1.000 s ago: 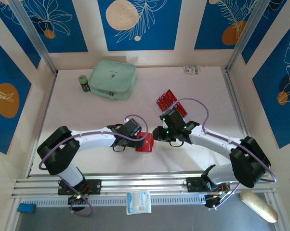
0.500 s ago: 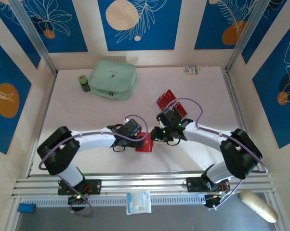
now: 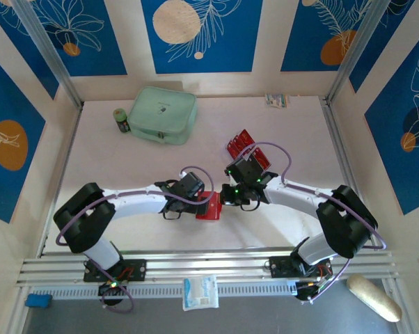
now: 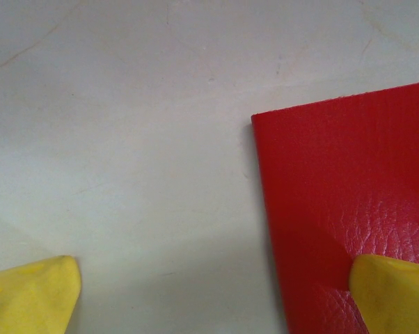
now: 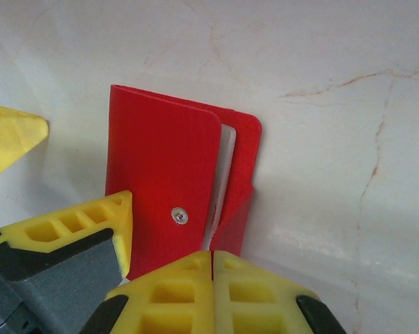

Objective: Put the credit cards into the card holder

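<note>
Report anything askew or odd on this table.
The card holder gapes along one edge with its pale lining showing: it is half open, not spread for loading. The credit cards sit in neat, even rows beyond the right gripper.

This is a robot test cell in a lab. A left arm [image 3: 133, 197] and a right arm [image 3: 300, 198] are bolted to an aluminium rail [image 3: 216, 266] at the near edge of a pale marbled table [image 3: 300, 132]. Metal posts [image 3: 46, 52] and blue leaf-printed wall panels [image 3: 199, 49] box it in.
</note>
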`<action>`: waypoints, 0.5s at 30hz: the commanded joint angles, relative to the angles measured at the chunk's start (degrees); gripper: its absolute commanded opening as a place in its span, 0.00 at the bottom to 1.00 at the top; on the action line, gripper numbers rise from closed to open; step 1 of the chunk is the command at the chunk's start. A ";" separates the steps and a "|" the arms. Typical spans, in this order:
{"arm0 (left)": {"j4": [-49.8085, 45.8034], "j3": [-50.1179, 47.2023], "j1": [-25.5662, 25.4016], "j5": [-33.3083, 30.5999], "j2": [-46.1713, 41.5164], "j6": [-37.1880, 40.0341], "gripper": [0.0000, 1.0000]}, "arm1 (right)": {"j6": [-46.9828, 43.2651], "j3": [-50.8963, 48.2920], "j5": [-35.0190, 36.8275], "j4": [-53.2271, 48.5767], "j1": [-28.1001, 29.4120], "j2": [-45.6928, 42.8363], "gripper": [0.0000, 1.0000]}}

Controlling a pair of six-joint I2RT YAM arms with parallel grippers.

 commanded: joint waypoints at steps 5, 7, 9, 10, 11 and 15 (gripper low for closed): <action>-1.68 -2.69 -0.50 -0.06 3.02 -0.49 1.00 | 2.28 -2.76 -6.99 6.81 -0.21 -0.70 0.00; -1.68 -2.72 -0.46 -0.14 2.81 -0.43 1.00 | 3.31 -2.87 -8.60 8.82 -0.26 0.73 0.00; -1.61 -2.86 -0.50 -0.15 2.77 -0.47 1.00 | 3.95 -2.70 -9.11 10.11 0.12 1.99 0.00; -1.68 -2.89 -0.46 -0.15 2.72 -0.46 1.00 | 4.18 -2.59 -9.23 10.56 0.29 2.57 0.00; -1.60 -2.97 -0.43 -0.15 2.64 -0.53 1.00 | 4.33 -2.42 -9.14 10.92 0.47 3.04 0.00; -1.50 -3.15 -0.50 -0.15 2.53 -0.69 1.00 | 4.81 -1.77 -8.95 11.76 1.10 5.06 0.00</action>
